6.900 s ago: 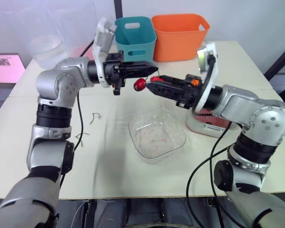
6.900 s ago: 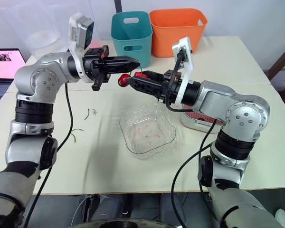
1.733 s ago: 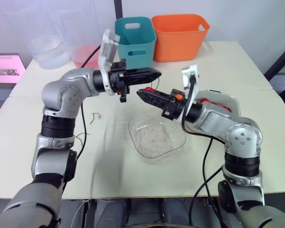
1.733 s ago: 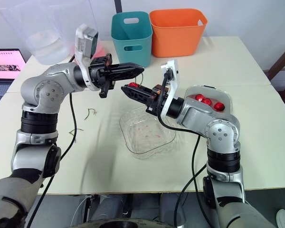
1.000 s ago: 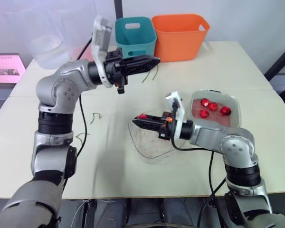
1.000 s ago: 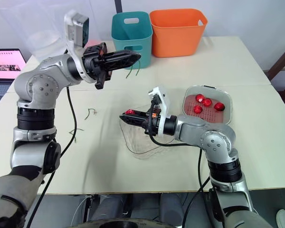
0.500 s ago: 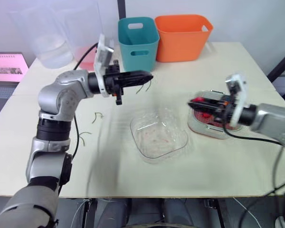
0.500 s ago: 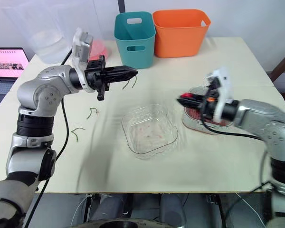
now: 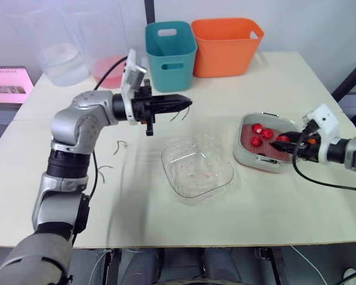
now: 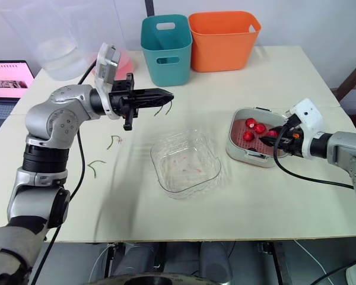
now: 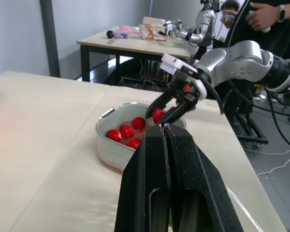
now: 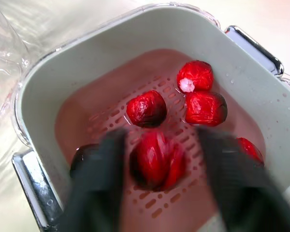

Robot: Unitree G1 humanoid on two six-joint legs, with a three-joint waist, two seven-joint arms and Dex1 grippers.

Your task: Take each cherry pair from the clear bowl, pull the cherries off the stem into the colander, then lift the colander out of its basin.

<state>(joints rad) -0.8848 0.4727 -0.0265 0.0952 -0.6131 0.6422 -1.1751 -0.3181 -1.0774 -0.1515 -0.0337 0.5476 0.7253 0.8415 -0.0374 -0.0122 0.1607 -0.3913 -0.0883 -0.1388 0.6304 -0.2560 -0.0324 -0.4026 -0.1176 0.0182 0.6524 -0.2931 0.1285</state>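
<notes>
Head camera: left gripper (image 9: 186,105) pinches a bare stem (image 9: 180,113). Its wrist camera adds the jaws pressed tight. Right wrist — right gripper (image 12: 160,140) releases a cherry (image 12: 157,162) just above the colander (image 12: 101,116) — moments ago over the clear bowl (image 9: 197,172).

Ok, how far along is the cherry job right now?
Done: the clear bowl looks emptied, several cherries lie in the colander, and bare stems lie beside the bowl. In hand: the left end effector pinches a stem, and the right end effector is releasing a cherry over the colander. Left: dropping it, then lifting the colander from its basin.
</notes>
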